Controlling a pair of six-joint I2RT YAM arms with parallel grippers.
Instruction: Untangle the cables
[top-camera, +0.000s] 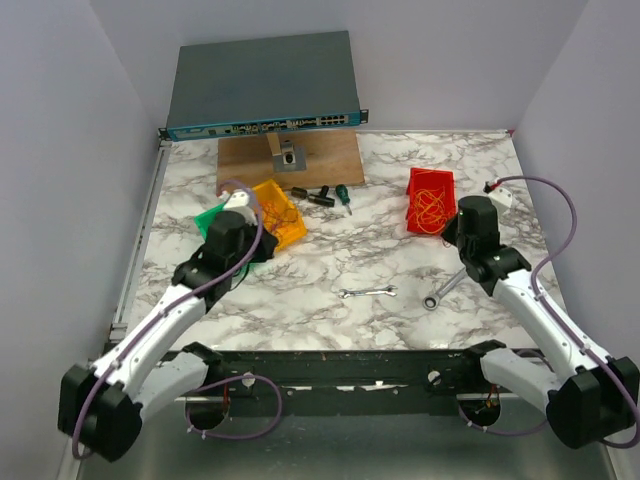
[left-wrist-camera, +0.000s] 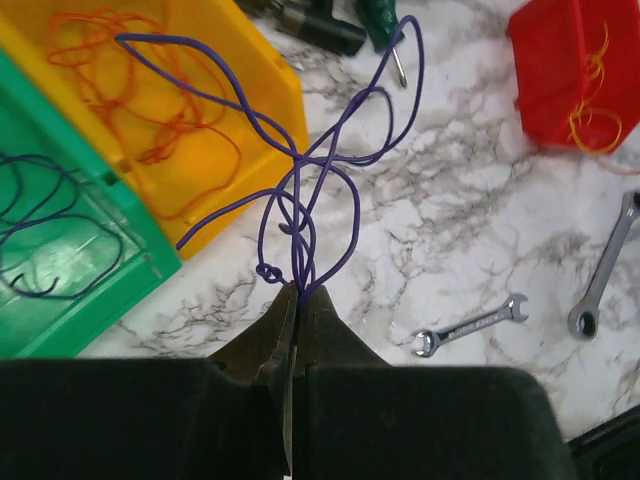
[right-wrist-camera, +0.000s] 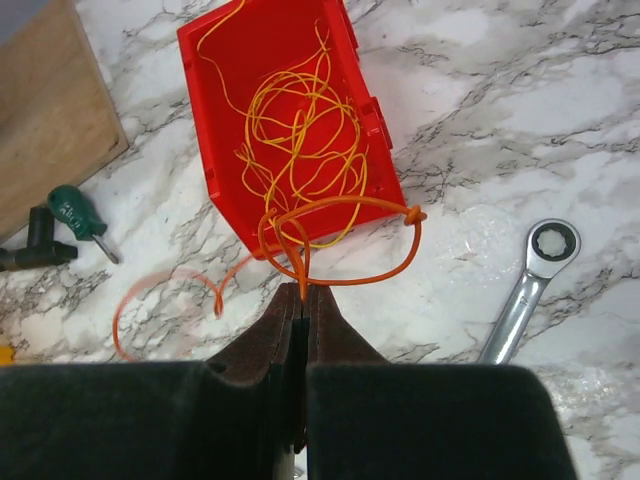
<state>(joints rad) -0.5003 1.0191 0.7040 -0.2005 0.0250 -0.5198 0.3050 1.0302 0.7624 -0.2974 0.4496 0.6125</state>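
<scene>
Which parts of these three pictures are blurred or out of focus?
Left wrist view: green bin slightly soft, purple cable sharp. Right wrist view: the orange cable has a faint, smeared loop at left. Top view: even light, no strong blur.

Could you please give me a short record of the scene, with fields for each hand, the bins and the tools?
left hand: shut on purple cable
right hand: shut on orange cable
yellow bin: orange cables
green bin: dark cables
red bin: yellow cables
tools on table: small wrench, ratchet wrench, screwdriver
</scene>
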